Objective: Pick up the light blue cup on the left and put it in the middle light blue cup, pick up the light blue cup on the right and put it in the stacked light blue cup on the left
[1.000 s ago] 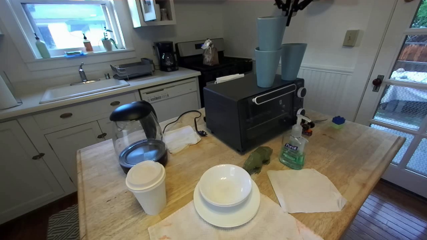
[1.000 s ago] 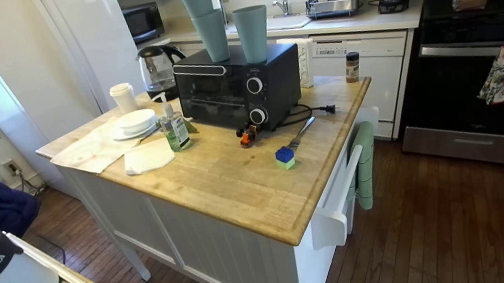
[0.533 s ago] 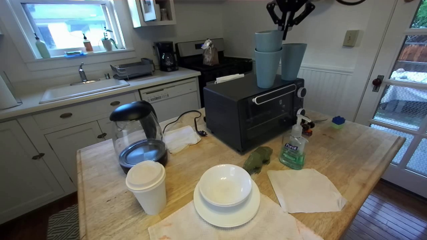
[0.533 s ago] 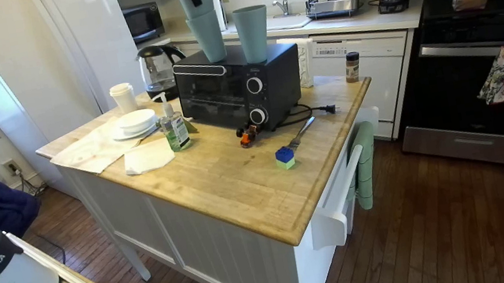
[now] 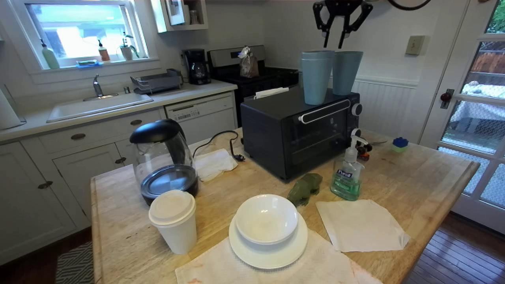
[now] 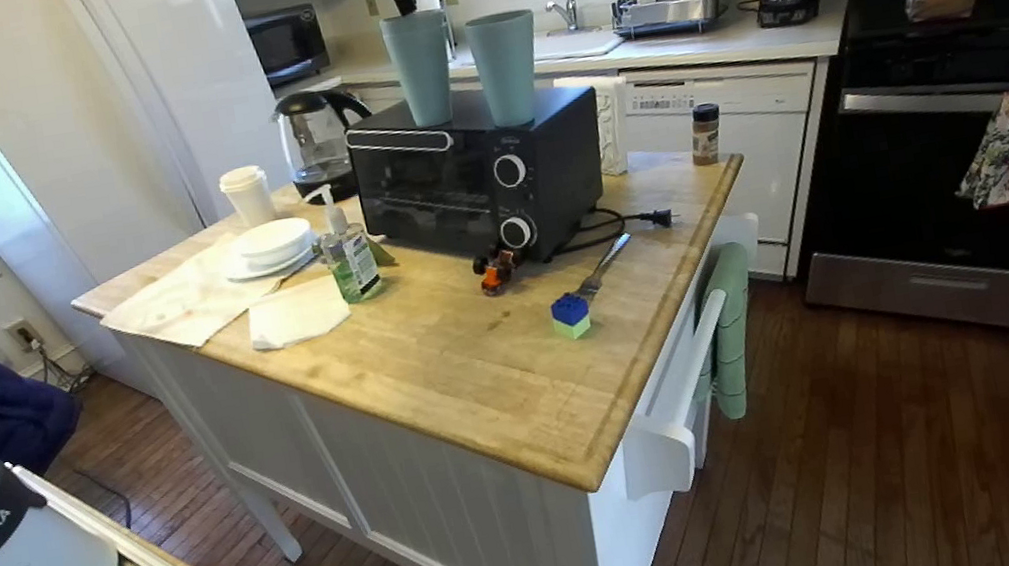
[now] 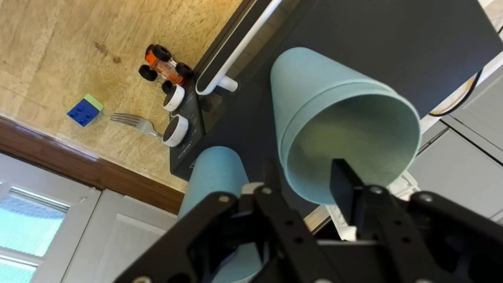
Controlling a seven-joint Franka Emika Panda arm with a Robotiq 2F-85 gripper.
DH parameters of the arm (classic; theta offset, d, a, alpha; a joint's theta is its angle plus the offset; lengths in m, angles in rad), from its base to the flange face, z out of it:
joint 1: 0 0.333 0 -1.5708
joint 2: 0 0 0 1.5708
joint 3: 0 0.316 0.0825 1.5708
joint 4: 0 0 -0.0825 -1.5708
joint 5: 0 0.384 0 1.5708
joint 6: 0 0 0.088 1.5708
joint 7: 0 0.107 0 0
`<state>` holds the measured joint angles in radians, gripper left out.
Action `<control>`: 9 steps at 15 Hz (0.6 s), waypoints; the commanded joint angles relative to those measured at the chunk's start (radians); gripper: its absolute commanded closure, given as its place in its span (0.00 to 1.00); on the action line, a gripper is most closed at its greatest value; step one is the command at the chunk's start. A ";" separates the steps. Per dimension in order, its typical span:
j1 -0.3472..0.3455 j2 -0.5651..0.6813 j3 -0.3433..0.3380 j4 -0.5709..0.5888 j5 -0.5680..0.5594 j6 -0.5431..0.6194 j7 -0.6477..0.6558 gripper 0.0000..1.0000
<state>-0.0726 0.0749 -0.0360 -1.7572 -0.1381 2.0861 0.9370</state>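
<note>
Two light blue cups, nested one in the other, stand upright on the black toaster oven. The stack shows in both exterior views, with only the inner cup's rim band above the outer one. In the wrist view the stack has its mouth toward me. A single light blue cup stands beside it, nearer the oven's knobs; my gripper partly covers this cup in the wrist view. My gripper is open and empty, fingertips just above rim height, near the stack.
The oven stands on a wooden island. Around it are a glass kettle, a white lidded cup, a bowl on a plate, a sanitizer bottle, a toy car, a fork and a block.
The upper cup has gone down into the lower cup. My gripper came down with it, then opened and let go. The stack leaned slightly before and now stands upright. The single cup has not moved.
</note>
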 commanded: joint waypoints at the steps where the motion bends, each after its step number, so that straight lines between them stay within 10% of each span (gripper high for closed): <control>1: 0.008 -0.001 -0.016 0.026 0.029 0.035 -0.016 0.31; 5: -0.011 -0.013 -0.048 0.030 -0.003 0.081 0.023 0.02; 9: -0.040 -0.034 -0.099 0.019 0.004 0.110 0.041 0.00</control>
<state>-0.0919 0.0595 -0.1101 -1.7335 -0.1390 2.1778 0.9504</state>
